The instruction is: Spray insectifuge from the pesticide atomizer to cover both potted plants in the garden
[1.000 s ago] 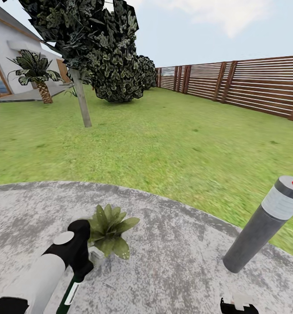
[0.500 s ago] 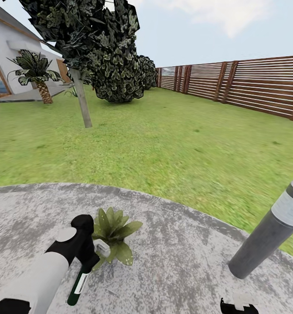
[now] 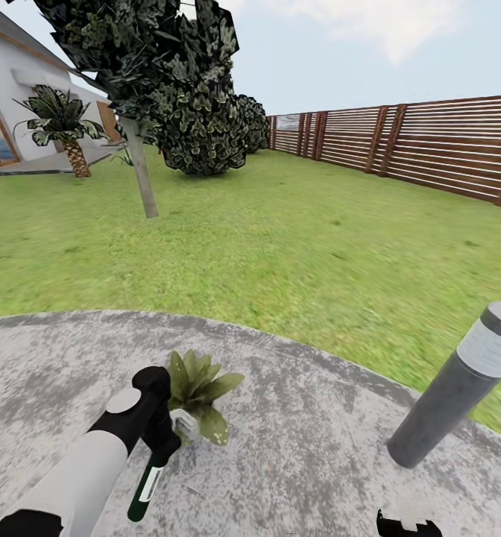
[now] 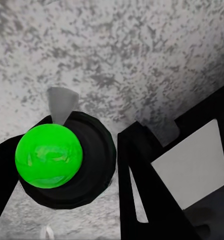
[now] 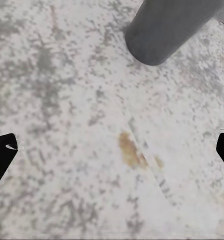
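- Holding the pesticide atomizer [image 3: 147, 483] in the left gripper [image 3: 163, 440], clamped around the upper part of the bottle; body hanging down toward 7 o'clock, white label facing the head camera.
- Compared with the earlier head frames: gripper shifted toward 1 o'clock, closer against the potted plant [image 3: 197, 389]; bottle more exposed below the fingers than a second ago.
- Nozzle end now touching or just beside the rosette's 7 o'clock leaves; contact versus a small gap not resolvable.
- Left wrist view: round dark bottle end with a bright green centre [image 4: 48, 156] seen end-on between dark fingers [image 4: 142, 190], speckled round paving [image 4: 142, 60] beneath.
- Right gripper [image 5: 112, 150] wide apart, empty, hovering over bare paving; base of the grey post lamp [image 5: 167, 30] near it. Same lamp at 4 o'clock in the head view [image 3: 452, 388].
- Judgement: positioning for spraying the first plant looks nearly done; spray not visible yet.
- Second potted plant not located in these frames.
- Lawn [image 3: 280, 239] and slatted fence [image 3: 429, 149] toward 12–2 o'clock.
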Controlling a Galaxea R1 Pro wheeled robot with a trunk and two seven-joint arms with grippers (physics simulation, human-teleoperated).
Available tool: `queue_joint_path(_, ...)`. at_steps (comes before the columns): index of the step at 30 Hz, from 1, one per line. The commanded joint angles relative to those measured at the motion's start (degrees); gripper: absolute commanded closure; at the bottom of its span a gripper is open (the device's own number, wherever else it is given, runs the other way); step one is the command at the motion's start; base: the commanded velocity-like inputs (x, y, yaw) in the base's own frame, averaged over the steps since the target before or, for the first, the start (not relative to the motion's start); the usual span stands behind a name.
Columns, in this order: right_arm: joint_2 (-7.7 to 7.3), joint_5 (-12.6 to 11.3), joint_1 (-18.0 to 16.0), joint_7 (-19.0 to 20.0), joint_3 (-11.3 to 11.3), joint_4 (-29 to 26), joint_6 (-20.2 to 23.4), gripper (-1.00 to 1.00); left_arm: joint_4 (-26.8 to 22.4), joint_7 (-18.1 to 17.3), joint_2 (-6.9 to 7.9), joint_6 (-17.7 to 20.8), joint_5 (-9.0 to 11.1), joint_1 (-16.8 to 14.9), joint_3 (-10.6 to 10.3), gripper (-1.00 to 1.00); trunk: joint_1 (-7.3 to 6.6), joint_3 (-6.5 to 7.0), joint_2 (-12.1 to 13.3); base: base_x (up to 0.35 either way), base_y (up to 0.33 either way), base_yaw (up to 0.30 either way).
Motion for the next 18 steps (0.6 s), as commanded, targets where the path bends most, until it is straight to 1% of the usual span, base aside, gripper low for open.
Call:
queue_joint_path(1, -0.01, 0.6, -0.1, -0.3, -0.4, 0.1, -0.2, -1.00, 0.0, -0.6, 0.04, 0.6, -0.6, 0.0, 0.0, 1.00, -0.04, -0.05, 0.0, -0.324, 0.022, 0.000)
queue_joint_path(4, -0.01, 0.6, -0.1, -0.3, -0.4, 0.1, -0.2, -1.00, 0.0, -0.6, 0.09, 0.7, -0.6, 0.0, 0.0, 1.00, -0.04, -0.05, 0.0, -0.282, 0.162, 0.000)
queue_joint_path(8, -0.01, 0.6, -0.1, -0.3, -0.4, 0.1, -0.2, -1.00, -0.1, 0.0, 0.05, 0.7, -0.6, 0.0, 0.0, 1.00, -0.04, -0.05, 0.0, -0.074, 0.299, 0.000)
queue_joint_path(11, -0.01, 0.6, -0.1, -0.3, -0.4, 0.1, -0.3, -1.00, -0.1, 0.2, 0.08, 0.7, -0.6, 0.0, -0.1, 1.00, -0.04, -0.05, 0.0, 0.098, 0.328, 0.000)
queue_joint_path(14, -0.01, 0.6, -0.1, -0.3, -0.4, 0.1, -0.3, -1.00, -0.3, 0.3, 0.09, 0.8, -0.8, -0.1, -0.1, 1.00, -0.04, -0.05, 0.0, 0.191, 0.282, 0.000)
queue_joint_path(18, -0.01, 0.6, -0.1, -0.3, -0.4, 0.1, -0.2, -1.00, -0.3, 0.4, 0.06, 0.7, -1.1, 0.0, -0.1, 1.00, -0.04, -0.05, 0.0, 0.204, 0.178, 0.000)
